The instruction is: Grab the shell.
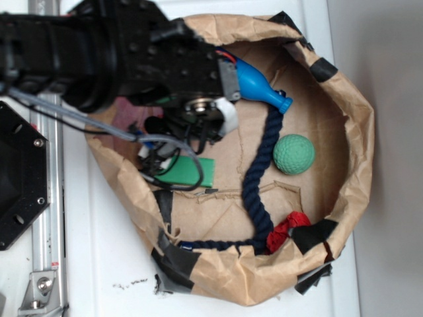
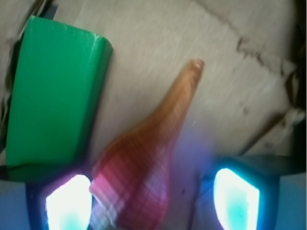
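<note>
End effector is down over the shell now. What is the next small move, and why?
Probably close the end effector. In the wrist view the wide body of the shell already lies between the two fingers, with a gap on the right side, and its tail points away. The green block sits beside it to the left, outside the fingers, so closing should catch only the shell.

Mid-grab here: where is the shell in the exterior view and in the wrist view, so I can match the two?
Exterior: the shell is not visible; the arm covers that spot beside the green block.
Wrist: the shell lies bottom centre between the open gripper fingers, tail pointing up-right.
Shared landmark: the green block, left of the shell.
</note>
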You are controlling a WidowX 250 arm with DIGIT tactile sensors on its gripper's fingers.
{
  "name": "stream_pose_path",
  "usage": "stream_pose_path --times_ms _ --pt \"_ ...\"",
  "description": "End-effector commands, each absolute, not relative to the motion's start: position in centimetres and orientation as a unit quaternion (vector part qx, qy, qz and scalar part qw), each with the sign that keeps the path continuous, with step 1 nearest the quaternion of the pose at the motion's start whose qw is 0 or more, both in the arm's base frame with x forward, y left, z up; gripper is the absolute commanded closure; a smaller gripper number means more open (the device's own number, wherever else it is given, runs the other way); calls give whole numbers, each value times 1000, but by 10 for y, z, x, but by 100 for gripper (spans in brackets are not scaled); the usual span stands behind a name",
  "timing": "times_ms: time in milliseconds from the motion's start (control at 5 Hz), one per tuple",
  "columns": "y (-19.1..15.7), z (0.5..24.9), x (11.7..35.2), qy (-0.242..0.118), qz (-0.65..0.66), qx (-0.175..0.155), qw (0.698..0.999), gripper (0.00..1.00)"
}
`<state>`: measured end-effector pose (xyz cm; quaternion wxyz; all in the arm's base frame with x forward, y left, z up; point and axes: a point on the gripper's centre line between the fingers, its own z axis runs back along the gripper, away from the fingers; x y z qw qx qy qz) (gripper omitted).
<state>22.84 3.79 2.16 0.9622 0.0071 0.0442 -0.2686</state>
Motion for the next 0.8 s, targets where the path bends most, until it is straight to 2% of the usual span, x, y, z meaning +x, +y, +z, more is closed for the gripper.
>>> stream_pose_path --times_ms 0,200,400,600 --pt "27 20 231 36 -284 9 958 0" --pt "21 18 231 36 -295 11 955 0" --pt "29 14 246 37 -274 12 961 0" --pt "41 14 259 32 -245 11 969 39"
